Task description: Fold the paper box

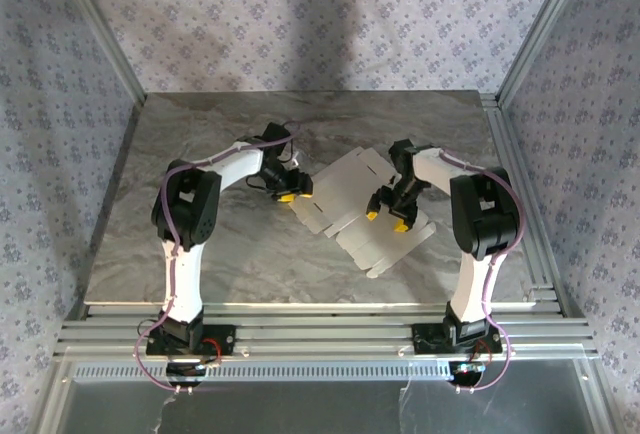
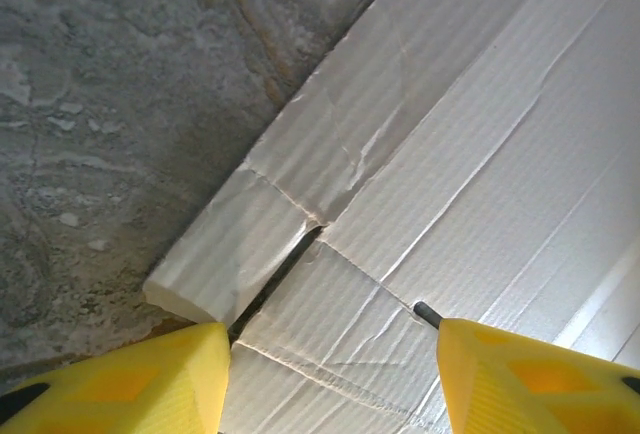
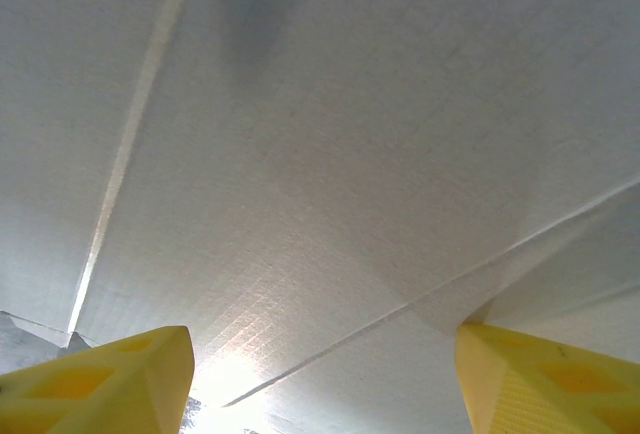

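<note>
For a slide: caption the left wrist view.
Left hand, open, above a creased edge flap of the flat paper box on the grey table.

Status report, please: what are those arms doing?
Left gripper, right gripper: open, over paper box. Box unfolded on table. No obstructions.

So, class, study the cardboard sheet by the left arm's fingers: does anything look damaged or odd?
Yes. On the paper box, the edge flap near the left fingers carries irregular, branching wrinkles that stray from the straight scored folds, so it looks crumpled. The small end tab beside it seems to curl upward instead of lying flat.
</note>
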`<state>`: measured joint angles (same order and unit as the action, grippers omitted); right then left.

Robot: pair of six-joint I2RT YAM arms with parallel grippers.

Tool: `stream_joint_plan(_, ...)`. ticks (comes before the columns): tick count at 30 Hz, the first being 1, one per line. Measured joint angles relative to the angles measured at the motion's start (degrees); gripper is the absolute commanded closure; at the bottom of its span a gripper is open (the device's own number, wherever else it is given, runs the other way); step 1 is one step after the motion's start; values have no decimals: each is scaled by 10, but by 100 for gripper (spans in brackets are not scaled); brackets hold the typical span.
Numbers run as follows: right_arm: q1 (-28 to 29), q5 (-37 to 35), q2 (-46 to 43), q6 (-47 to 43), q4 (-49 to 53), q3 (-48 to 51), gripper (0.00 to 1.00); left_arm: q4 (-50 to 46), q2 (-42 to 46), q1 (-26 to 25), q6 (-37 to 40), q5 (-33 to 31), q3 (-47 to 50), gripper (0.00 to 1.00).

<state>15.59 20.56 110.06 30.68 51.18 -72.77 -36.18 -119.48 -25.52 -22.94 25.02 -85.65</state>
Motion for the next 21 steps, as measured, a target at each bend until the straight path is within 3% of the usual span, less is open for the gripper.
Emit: stream_joint_plan(21,-7,10,16,-12,12,-21,28,-29,-4,-12,40,-51,-26,41)
